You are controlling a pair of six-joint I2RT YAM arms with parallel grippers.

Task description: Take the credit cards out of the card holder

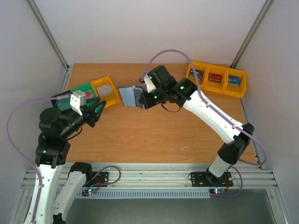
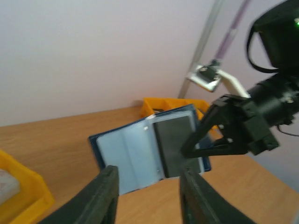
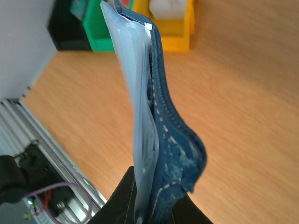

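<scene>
The navy card holder (image 1: 131,96) hangs open above the table, held by its right edge in my right gripper (image 1: 145,101). In the left wrist view the card holder (image 2: 126,156) shows its pale grey-blue lining and a dark grey card (image 2: 175,144) in its right pocket. In the right wrist view I see the card holder (image 3: 161,116) edge-on, pinched between my fingers (image 3: 124,200). My left gripper (image 2: 149,196) is open and empty, a short way in front of the holder; in the top view the left gripper (image 1: 99,112) is to the holder's left.
Green (image 1: 80,91) and yellow (image 1: 106,91) bins lie at the left, close behind my left gripper. A row of yellow bins (image 1: 217,78) with small items stands at the back right. Walls enclose the table on three sides.
</scene>
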